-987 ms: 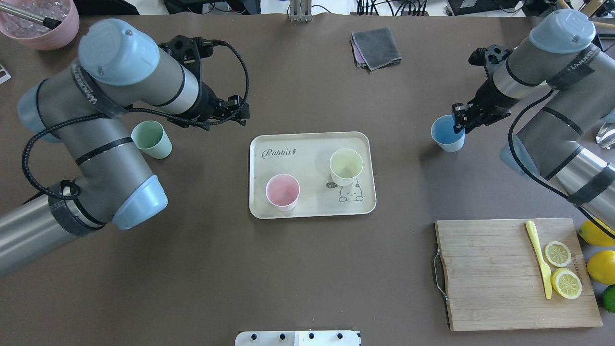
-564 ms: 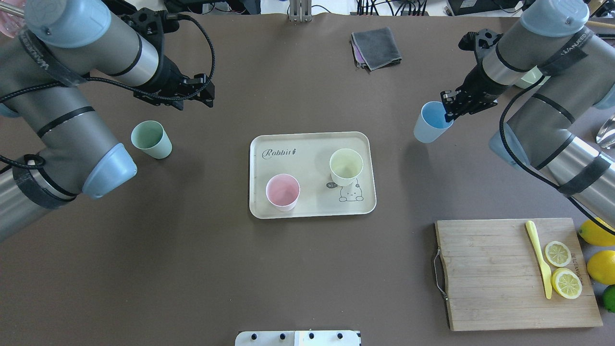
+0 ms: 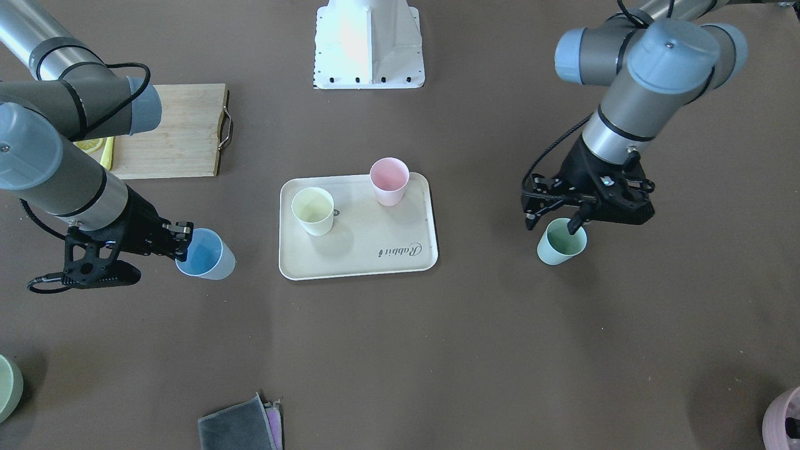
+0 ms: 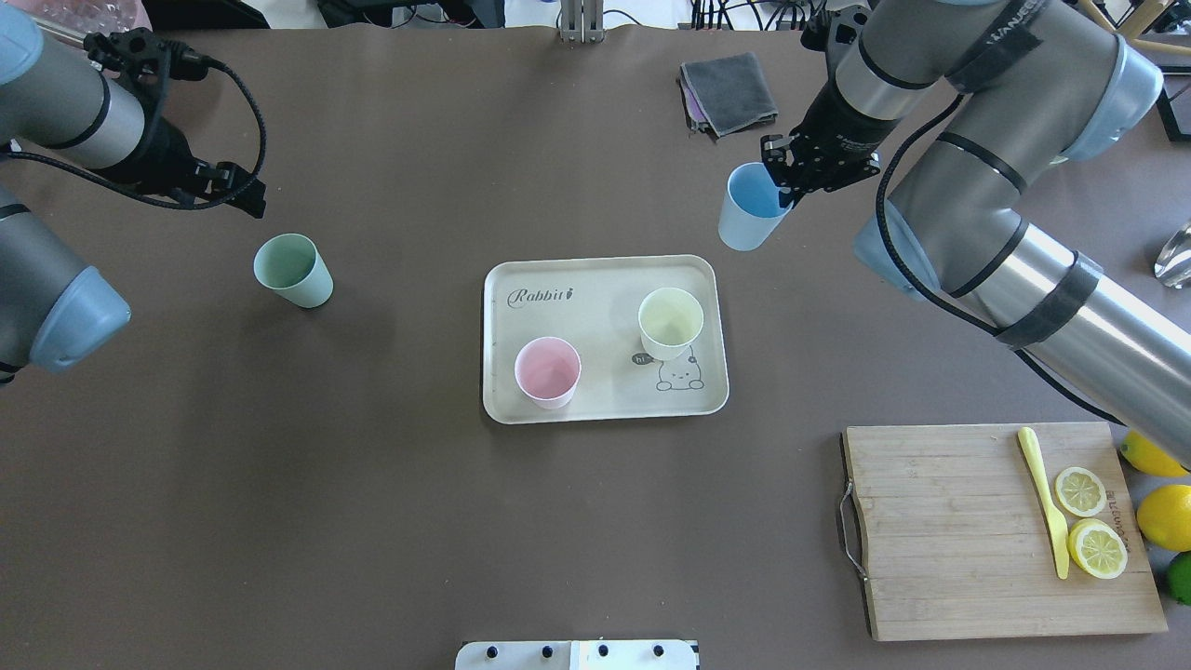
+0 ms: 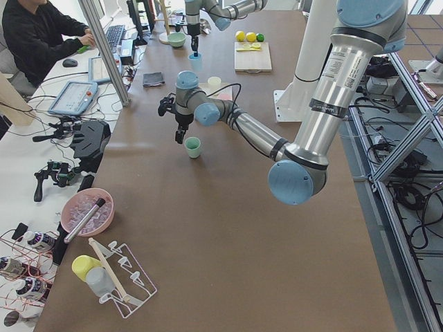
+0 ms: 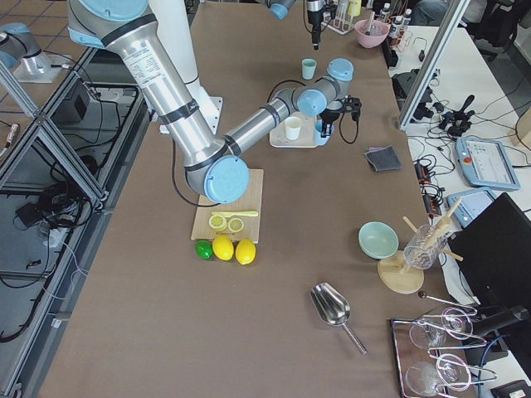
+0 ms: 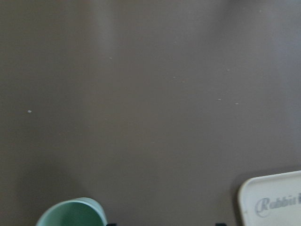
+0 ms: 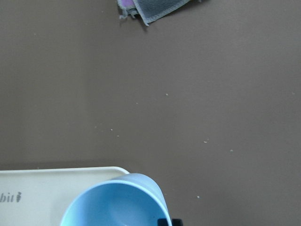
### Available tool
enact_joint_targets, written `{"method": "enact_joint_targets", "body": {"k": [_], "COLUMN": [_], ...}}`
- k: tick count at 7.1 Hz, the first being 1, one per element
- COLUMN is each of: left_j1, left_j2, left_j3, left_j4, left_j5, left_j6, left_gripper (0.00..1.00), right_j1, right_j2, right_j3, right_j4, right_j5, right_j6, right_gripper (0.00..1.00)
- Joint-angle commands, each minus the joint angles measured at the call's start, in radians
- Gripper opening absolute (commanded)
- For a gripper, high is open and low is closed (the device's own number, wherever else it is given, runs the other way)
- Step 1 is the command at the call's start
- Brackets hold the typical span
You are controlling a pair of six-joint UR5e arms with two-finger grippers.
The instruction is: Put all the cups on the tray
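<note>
Tray (image 4: pixel 605 279) holds pink cup (image 4: pixel 547 370) and yellow cup (image 4: pixel 670 321).

1. We've got the blue cup (image 8: pixel 117 202) at bottom centre, mouth facing us, cut off by the frame edge.
2. The tray (image 8: pixel 47 181) corner pokes in lower left, partly behind the cup.
3. A grey cloth (image 8: pixel 155 7) sits at the top edge on the brown table (image 8: pixel 211 94).
</note>
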Motion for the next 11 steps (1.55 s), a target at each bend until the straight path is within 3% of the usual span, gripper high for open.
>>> {"method": "enact_joint_targets", "body": {"k": [1, 5, 6, 7, 8, 9, 10, 11], "left_j1": [0.007, 0.119, 0.151, 0.178, 0.183, 0.182, 0.159, 0.11], "left_j2": [0.038, 0.026, 0.039, 0.047, 0.043, 0.032, -0.009, -0.092], "left_j3": [0.069, 0.104, 0.106, 0.127, 0.145, 0.132, 0.126, 0.12], "left_j4": [-0.119, -0.197, -0.225, -0.234, -0.271, -0.274, -0.239, -0.13], "left_j5": [0.004, 0.069, 0.102, 0.143, 0.15, 0.138, 0.13, 0.039], "left_j6": [-0.047, -0.183, -0.187, -0.187, -0.188, -0.196, -0.201, -0.207], "left_gripper": [0.96, 0.96, 0.65, 0.1, 0.0, 0.0, 0.0, 0.0], "right_j1": [-0.062, -0.132, -0.143, -0.143, -0.145, -0.145, -0.155, -0.157], "right_j2": [0.06, 0.083, 0.083, 0.083, 0.086, 0.089, 0.089, 0.089], "right_j3": [-0.031, -0.054, -0.06, -0.067, -0.074, -0.085, -0.114, -0.143], "right_j4": [-0.002, 0.011, 0.011, 0.012, 0.012, 0.014, 0.064, 0.116], "right_j5": [-0.056, -0.118, -0.141, -0.144, -0.144, -0.145, -0.153, -0.153], "right_j6": [0.06, 0.102, 0.102, 0.102, 0.102, 0.1, 0.1, 0.102], "right_gripper": [0.0, 0.0, 0.0, 0.0, 0.0, 0.0, 0.0, 0.0]}}
